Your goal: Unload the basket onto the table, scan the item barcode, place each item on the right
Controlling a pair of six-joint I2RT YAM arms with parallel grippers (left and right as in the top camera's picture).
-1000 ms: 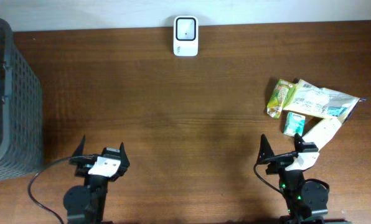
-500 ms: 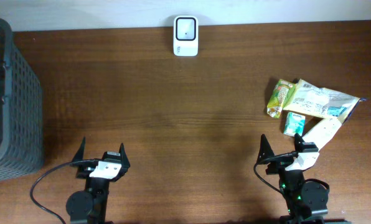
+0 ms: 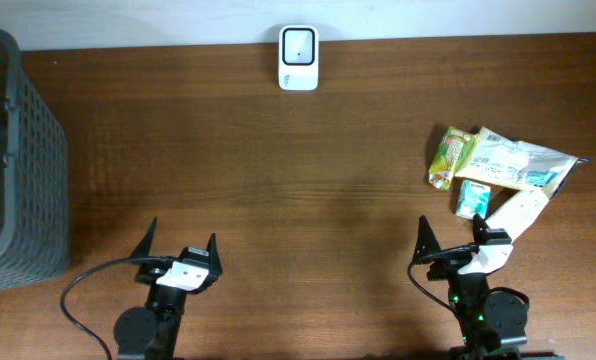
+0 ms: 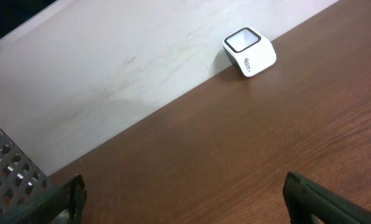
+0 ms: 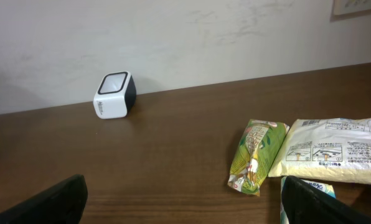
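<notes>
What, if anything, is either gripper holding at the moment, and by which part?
Nothing is held. The left gripper and the right gripper both stand open and empty.

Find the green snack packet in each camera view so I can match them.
Overhead: green snack packet at right, just left of the white packet.
Left wrist: not in view.
Right wrist: lower right of centre, against the white packet's left end.
Shared landmark: white barcode scanner at the table far edge, in all three views.

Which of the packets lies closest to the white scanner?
The green packet, leftmost of them; the white bag and teal box lie farther away.
</notes>
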